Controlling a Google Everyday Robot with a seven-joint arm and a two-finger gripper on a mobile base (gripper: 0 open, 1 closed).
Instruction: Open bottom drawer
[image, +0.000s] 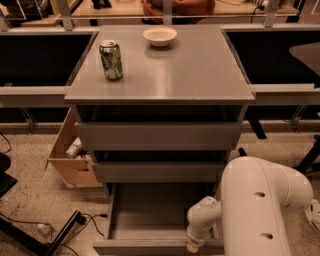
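Observation:
The bottom drawer of the grey cabinet stands pulled out toward me, its shallow grey tray bare and its flat front panel at the lower edge of the view. My white arm comes in from the lower right. Its wrist reaches down to the right end of the drawer's front panel, where the gripper sits at the panel's top edge. The fingers are hidden behind the wrist and the frame edge. The two upper drawer fronts are pushed in.
A green can and a white bowl stand on the cabinet top. An open cardboard box sits on the floor at the left. Cables lie at the lower left. Dark benches flank the cabinet.

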